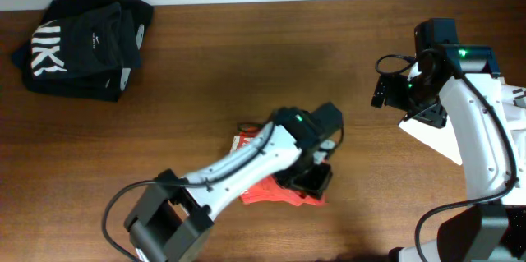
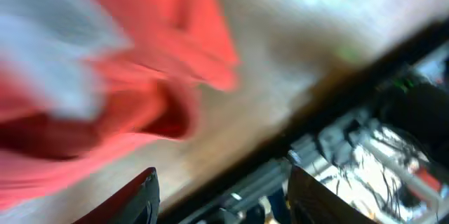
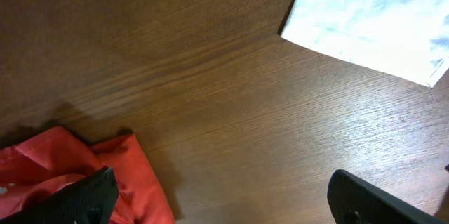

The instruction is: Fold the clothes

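A crumpled red garment (image 1: 271,190) lies at the front middle of the table, partly under my left arm. My left gripper (image 1: 314,178) hovers at its right edge. In the blurred left wrist view the red garment (image 2: 105,76) fills the upper left, and the left gripper's jaws (image 2: 221,197) are open with only the table and its edge between them. My right gripper (image 1: 393,89) is raised at the far right, open and empty. In the right wrist view, the red garment (image 3: 70,175) lies bottom left beside the right gripper's open jaws (image 3: 224,206).
A pile of black clothes with white print (image 1: 82,44) sits at the back left corner. A white cloth (image 1: 431,139) lies at the right edge under the right arm and also shows in the right wrist view (image 3: 372,20). Bare brown wooden table (image 1: 246,73) lies between them.
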Motion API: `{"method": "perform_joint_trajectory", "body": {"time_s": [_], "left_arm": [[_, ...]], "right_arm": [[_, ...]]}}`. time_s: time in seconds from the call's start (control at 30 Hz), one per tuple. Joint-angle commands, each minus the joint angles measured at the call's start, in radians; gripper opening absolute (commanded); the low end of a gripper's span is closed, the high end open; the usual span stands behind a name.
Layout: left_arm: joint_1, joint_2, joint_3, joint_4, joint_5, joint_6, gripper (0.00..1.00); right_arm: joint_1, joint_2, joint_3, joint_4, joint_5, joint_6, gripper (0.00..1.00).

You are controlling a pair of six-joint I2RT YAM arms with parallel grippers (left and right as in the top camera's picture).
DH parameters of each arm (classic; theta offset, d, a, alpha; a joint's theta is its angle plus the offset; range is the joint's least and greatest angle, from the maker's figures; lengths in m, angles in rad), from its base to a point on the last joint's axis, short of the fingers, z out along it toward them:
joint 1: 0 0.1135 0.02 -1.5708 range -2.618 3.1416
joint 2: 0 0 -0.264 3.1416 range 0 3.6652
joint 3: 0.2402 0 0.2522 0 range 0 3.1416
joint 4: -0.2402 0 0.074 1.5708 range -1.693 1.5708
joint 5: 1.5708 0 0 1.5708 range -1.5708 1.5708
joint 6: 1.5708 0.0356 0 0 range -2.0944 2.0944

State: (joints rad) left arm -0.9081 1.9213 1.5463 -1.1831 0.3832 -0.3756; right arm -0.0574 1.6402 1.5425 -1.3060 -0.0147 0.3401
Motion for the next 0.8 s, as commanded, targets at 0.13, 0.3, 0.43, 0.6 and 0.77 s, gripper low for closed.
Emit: {"method": "perform_joint_trajectory", "body": {"time_s": [0.13,0.3,0.43,0.6,0.77], "left_arm": [[0.103,-0.001,-0.008,0.223,-0.216,-0.022,0.59],[0.098,0.076,-0.008,0.253,-0.215,-0.058,0.59],[0.076,0.093,-0.007,0.301,-0.215,-0.058,0.09],[0.056,0.051,0.076,0.198,-0.109,-0.058,0.0],[-0.013,0.115,0.055,0.239,-0.117,-0.081,0.08]], "right_arm": [[-0.002,0.001,0.007,0.001,0.02,0.0,0.99],[-0.002,0.001,0.007,0.001,0.02,0.0,0.99],[-0.002,0.001,0.007,0.001,0.02,0.0,0.99],[-0.002,0.001,0.007,0.001,0.02,0.0,0.99],[-0.002,0.001,0.007,0.001,0.02,0.0,0.99]]}}
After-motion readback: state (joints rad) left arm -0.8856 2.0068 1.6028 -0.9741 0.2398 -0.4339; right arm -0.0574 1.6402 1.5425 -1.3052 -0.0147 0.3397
